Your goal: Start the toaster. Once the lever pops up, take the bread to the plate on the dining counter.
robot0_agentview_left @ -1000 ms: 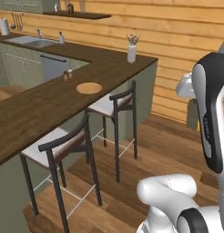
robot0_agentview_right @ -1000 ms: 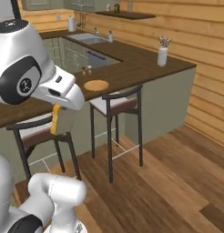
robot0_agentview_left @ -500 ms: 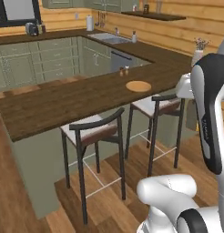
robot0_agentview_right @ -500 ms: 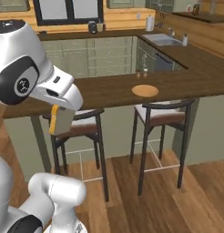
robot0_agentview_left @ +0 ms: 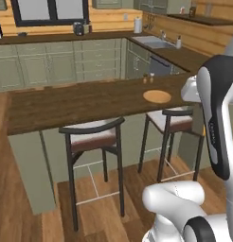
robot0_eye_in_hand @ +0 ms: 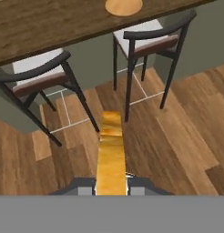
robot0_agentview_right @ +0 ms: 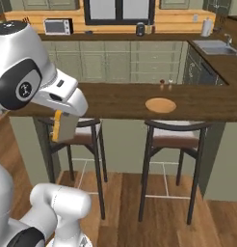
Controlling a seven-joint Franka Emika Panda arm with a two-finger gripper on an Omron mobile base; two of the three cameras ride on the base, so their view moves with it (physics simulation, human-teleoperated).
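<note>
My gripper (robot0_eye_in_hand: 111, 185) is shut on the bread (robot0_eye_in_hand: 111, 150), a tan slice seen edge-on in the hand view, held over the wooden floor. From the right base view the bread (robot0_agentview_right: 62, 128) hangs below the white hand at the left. The orange-tan plate (robot0_agentview_left: 156, 96) (robot0_agentview_right: 160, 104) (robot0_eye_in_hand: 124, 5) lies on the dining counter (robot0_agentview_left: 71, 104) (robot0_agentview_right: 111, 100) (robot0_eye_in_hand: 36, 22), ahead of the gripper and well apart from it. The toaster is small and dark on the back counter, its lever too small to make out.
Two dark stools (robot0_agentview_left: 92, 136) (robot0_agentview_left: 171, 120) (robot0_agentview_right: 174, 137) stand tucked under the counter between me and the plate. Small shakers (robot0_agentview_right: 165, 84) sit behind the plate. Sage-green cabinets, a sink (robot0_agentview_right: 214, 46) and a microwave (robot0_agentview_right: 58, 26) line the back.
The whole picture has swung as the base turned: the counter now lies squarely across the front and the plate sits farther to the right. The bread stays gripped.
</note>
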